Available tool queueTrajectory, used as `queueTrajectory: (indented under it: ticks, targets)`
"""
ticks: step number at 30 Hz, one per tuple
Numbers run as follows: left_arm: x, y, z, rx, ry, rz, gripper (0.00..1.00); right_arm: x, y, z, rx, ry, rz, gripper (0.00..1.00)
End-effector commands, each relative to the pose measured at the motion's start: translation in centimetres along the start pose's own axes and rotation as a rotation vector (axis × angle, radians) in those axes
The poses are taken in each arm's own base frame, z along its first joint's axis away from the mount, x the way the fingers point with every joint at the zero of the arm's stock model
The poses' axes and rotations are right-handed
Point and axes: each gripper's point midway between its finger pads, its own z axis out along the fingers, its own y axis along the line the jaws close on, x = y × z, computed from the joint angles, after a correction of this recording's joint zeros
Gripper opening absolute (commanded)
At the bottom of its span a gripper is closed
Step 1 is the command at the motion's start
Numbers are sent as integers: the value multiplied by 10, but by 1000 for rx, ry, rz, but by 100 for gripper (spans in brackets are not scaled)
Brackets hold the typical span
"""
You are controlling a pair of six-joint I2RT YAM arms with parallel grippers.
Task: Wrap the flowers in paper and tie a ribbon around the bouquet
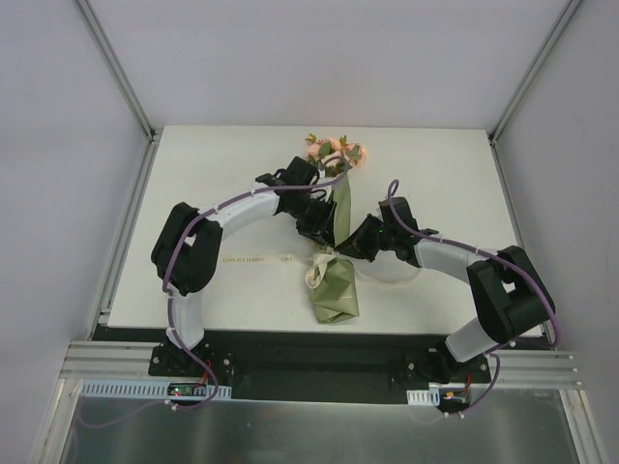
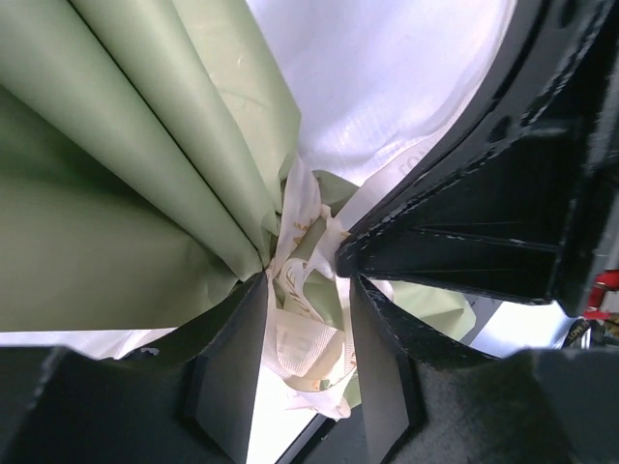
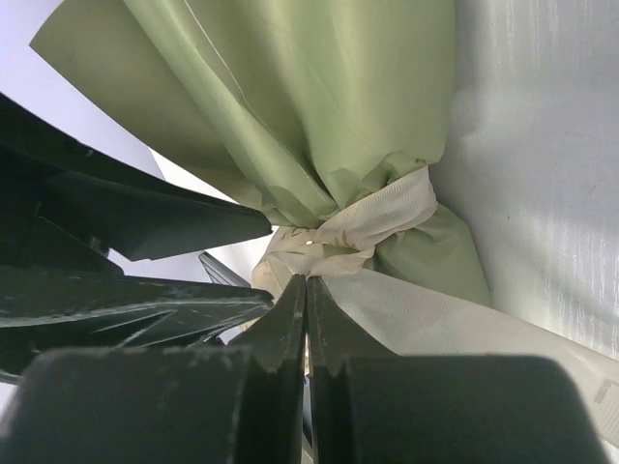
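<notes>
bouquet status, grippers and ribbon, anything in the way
Left gripper open, straddling the ribbon knot. Right gripper shut, tips at the knot; grip unclear. Ribbon knotted round the paper, flowers out the top. Nothing seen in the way.

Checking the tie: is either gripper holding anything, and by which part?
The right gripper is shut on the ribbon, seemingly pinching it right beside the knot. The left gripper stands open around the knot, gripping nothing.
</notes>
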Motion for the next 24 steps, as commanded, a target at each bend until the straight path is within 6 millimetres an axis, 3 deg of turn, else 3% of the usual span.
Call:
queueTrajectory:
  ticks: [1, 8, 15, 18, 21, 24]
  targets:
    - [-5, 1, -5, -52, -10, 61, 41, -1, 15, -7, -60, -7, -38, 0]
    - [8, 5, 8, -24, 46, 43, 43, -2, 15, -6, -59, -4, -34, 0]
    - [11, 1, 20, 12, 80, 28, 33, 0, 16, -6, -65, 7, -35, 1]
    - [6, -2, 20, 17, 67, 32, 22, 0, 16, -7, -67, 5, -39, 0]
    - [-3, -2, 15, -4, 25, 43, 2, 2, 13, -8, -63, 9, -42, 1]
    - [-9, -5, 7, -17, -15, 57, 0, 6, 6, -11, -49, 11, -74, 0]
